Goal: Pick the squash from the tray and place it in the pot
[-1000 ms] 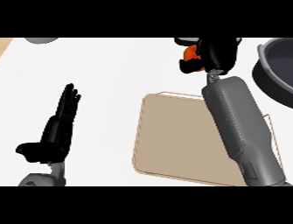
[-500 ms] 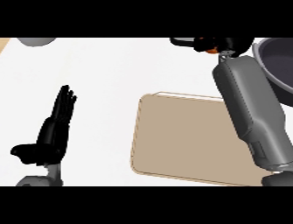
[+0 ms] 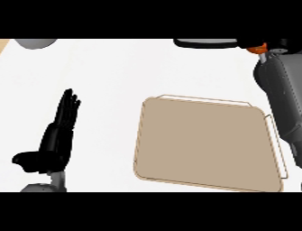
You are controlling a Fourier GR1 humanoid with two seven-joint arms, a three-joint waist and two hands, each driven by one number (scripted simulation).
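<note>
My right hand point(image 3: 287, 43) sits at the view's top right edge, mostly cut off, so I can't tell its finger state. A small orange squash point(image 3: 256, 47) shows right against it, so I judge it carried, lifted off the flat tan rectangular tray point(image 3: 206, 140) toward the pot, which I can't see. Left hand point(image 3: 57, 131) rests with fingers straight at the lower left.

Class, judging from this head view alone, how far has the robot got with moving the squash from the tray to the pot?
Done: the tray holds no squash. In hand: an orange bit, likely the squash, shows at the top edge by the right arm; that hand is hidden. Left: placing it; no pot is identifiable. The left hand rests open.
</note>
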